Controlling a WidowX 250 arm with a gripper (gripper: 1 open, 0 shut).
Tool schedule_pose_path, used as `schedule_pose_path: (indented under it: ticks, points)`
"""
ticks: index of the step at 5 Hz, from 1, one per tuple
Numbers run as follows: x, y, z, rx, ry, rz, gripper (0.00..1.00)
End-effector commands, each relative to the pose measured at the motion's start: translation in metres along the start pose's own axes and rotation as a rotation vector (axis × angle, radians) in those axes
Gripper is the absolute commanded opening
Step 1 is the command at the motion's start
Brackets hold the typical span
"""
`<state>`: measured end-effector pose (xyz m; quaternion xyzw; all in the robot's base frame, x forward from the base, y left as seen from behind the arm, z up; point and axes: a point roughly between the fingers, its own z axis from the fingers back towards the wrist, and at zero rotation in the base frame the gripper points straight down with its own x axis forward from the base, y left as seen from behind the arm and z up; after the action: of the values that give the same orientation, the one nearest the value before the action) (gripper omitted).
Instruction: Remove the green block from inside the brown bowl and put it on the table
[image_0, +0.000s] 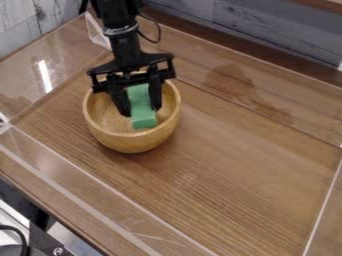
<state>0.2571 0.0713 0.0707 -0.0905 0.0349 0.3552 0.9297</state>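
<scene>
Green block (142, 106) sat inside the brown bowl (130, 133), not flat: it leaned, lower end down near the bowl floor toward the camera side, upper end raised toward the arm. Long axis ran roughly front-to-back in the camera view, tilted steeply. Plain bright green bar, flat faces, square edges, matte.

Gripper (138, 100) pointed almost straight down into the bowl. Both black fingers (159, 95) flanked the block, one on each side, and were clamped on it: narrow, pinching the bar across its short width. Fingertips were below the rim line, inside the bowl cavity. Whether the block's lower end touched the bowl floor, could not tell.

Bowl was round, thick-walled, light-brown wood with visible grain, smooth outer curve. It held only the block and the fingertips. It stood upright on the worktop (227, 170), left of centre in view.

Worktop was brown wood-grain laminate, glossy, with glare streaks at the back. Low clear acrylic walls (160, 236) bordered it; near edge and left edge showed as pale lines. Arm (118, 25) was black, coming down from the top-left of frame.
</scene>
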Motion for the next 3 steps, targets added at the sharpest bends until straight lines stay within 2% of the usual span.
schedule_pose_path:
  ticks: [1, 3]
  points:
    - [0.0058, -0.0099, 0.0250, -0.023, -0.072, -0.028, 0.00]
    - [0.0010, -0.0149, 0.0338, -0.022, -0.062, -0.042, 0.00]
